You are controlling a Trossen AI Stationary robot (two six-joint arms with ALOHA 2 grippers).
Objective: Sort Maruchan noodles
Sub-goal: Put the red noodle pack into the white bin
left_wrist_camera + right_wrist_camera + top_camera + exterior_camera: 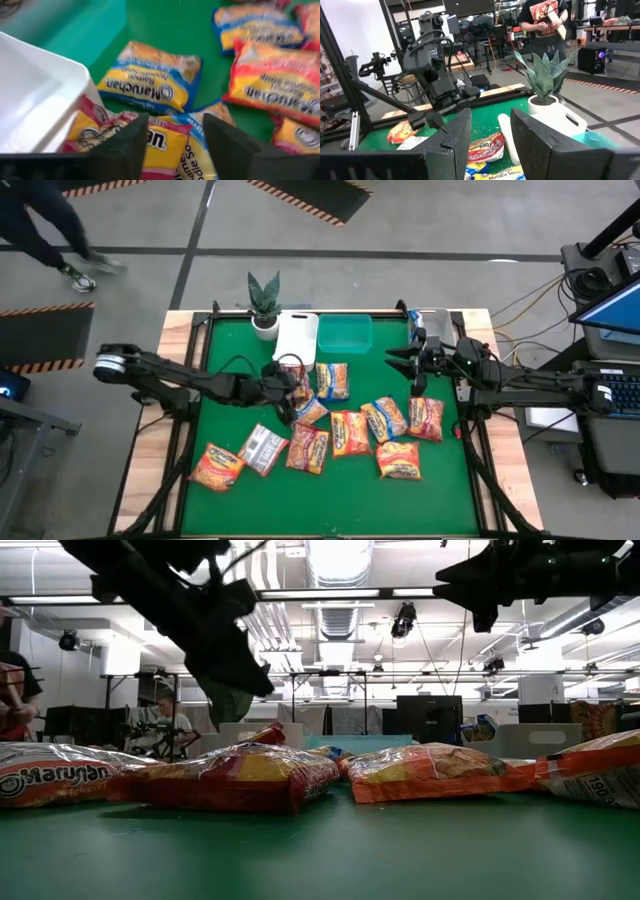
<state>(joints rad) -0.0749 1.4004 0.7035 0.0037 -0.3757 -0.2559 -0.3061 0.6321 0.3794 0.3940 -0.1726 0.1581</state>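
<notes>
Several Maruchan noodle packets lie flat on the green table (230, 500). A blue-edged one (150, 82) lies by the teal bin; orange and red ones (349, 432) spread toward the near side. My left gripper (175, 125) is open, slanting down just over a red-and-yellow packet (162, 142) that lies on other packets beside the white bin (35, 110). Whether the fingers touch it cannot be seen. My right gripper (491, 117) is open and empty, raised near the grey bin (435, 325).
White (296, 335), teal (345, 333) and grey bins stand in a row at the far edge, with a potted plant (265, 305) to their left. A silver-grey packet (263, 448) lies near left. A person stands beyond the table (542, 20).
</notes>
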